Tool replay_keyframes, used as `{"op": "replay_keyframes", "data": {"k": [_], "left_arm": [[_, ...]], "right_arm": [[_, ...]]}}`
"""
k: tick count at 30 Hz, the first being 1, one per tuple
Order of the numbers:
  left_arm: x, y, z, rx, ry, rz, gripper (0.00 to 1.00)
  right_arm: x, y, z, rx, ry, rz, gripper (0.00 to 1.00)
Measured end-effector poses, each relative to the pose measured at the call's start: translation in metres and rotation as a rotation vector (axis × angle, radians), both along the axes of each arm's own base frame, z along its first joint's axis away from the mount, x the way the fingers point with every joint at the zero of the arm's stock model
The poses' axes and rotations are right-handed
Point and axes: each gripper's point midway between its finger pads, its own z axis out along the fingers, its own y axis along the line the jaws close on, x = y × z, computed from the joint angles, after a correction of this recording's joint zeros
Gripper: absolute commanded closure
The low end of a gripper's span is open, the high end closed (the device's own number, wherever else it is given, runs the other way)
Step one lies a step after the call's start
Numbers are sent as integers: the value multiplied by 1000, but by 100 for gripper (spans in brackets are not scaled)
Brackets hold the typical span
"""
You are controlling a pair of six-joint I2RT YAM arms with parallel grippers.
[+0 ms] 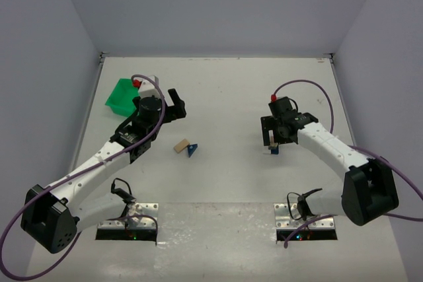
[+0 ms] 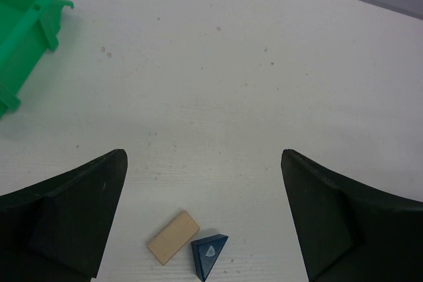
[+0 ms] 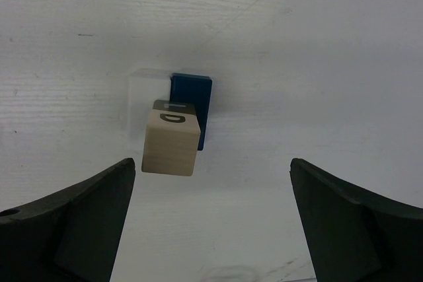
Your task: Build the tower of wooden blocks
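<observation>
From above, the left claw (image 1: 177,105) hangs spread near the green bin (image 1: 121,95). Nearer the arm bases, a tan block (image 1: 180,144) and a blue wedge (image 1: 192,150) lie side by side on the table (image 1: 225,90), and the right claw (image 1: 273,138) sits over a small stack (image 1: 272,149). The left wrist view shows that claw released and empty, with the block and wedge almost touching between its fingers. The right wrist view shows its claw also released and empty, with a lettered tan block (image 3: 171,142) overlapping a blue block (image 3: 192,94).

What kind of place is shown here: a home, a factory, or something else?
Most likely a robotics lab test cell: a white table enclosed by plain pale wall panels, two robot arms bolted at its near edge, and small wooden blocks and a green plastic bin as props.
</observation>
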Motion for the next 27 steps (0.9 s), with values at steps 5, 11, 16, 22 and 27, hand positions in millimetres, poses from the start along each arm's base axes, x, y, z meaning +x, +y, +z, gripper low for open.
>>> {"op": "replay_keyframes", "data": {"k": [5, 11, 16, 22, 27], "left_arm": [[0, 0, 0, 0, 0, 1, 0], [0, 1, 0, 4, -1, 2, 0], [0, 1, 0, 6, -1, 2, 0], [0, 1, 0, 11, -1, 0, 0], [0, 1, 1, 12, -5, -1, 0]], "right_arm": [[0, -1, -3, -10, 11, -3, 1], [0, -3, -4, -18, 12, -6, 1], [0, -4, -4, -26, 9, -10, 1], [0, -4, -4, -26, 9, -10, 1], [1, -4, -4, -23, 6, -9, 1]]}}
